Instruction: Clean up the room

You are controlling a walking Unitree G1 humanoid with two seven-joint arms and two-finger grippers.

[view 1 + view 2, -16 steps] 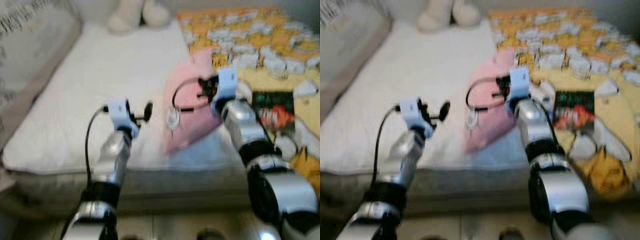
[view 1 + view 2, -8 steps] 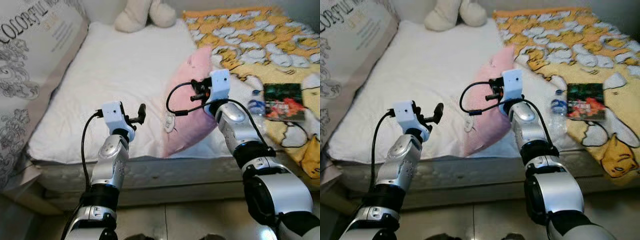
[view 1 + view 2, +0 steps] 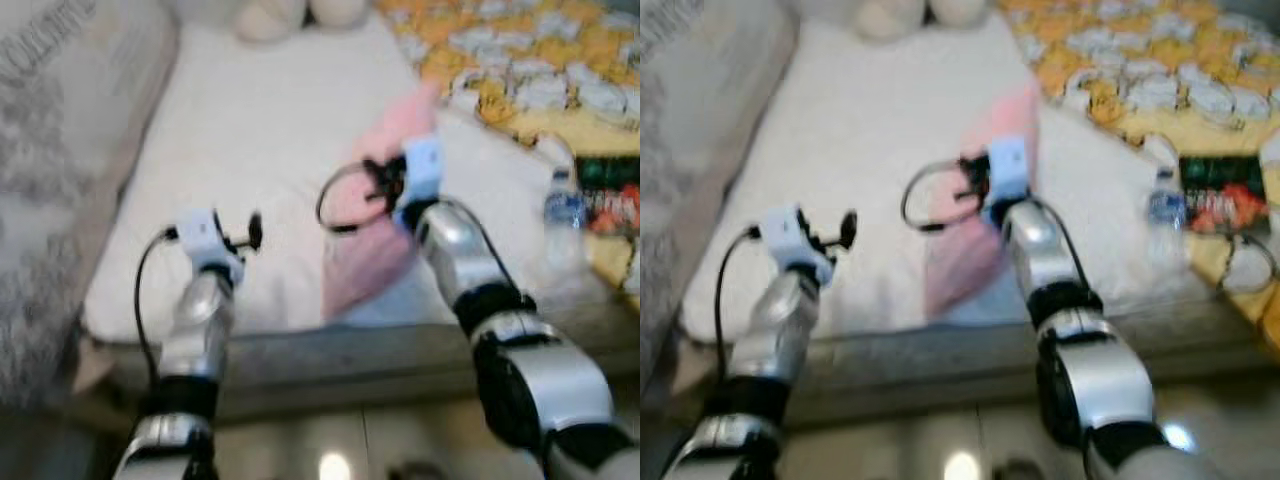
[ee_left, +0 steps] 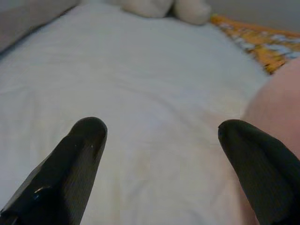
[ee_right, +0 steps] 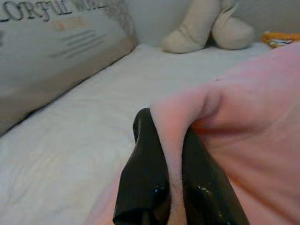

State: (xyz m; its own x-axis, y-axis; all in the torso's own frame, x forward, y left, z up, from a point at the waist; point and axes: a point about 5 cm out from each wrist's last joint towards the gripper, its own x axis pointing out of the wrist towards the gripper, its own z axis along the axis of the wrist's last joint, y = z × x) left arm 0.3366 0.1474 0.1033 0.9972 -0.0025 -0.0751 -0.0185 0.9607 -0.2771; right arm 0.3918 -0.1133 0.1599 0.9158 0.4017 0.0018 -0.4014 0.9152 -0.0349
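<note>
Pinching soft fuzzy pink pillow [image 5: 243, 117], right claw [image 5: 171, 154] clamps its edge; left claw [image 4: 159, 140] gapes wide.

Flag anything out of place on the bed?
A water bottle and a dark packet lie loose near the bed's right edge. The right hand pinches a pink pillow, lifted at one edge.

Head views: high, facing down over the bed [image 3: 270, 130], blurred; both share it.
Wrist views: close above the bed, along the fingers.
</note>
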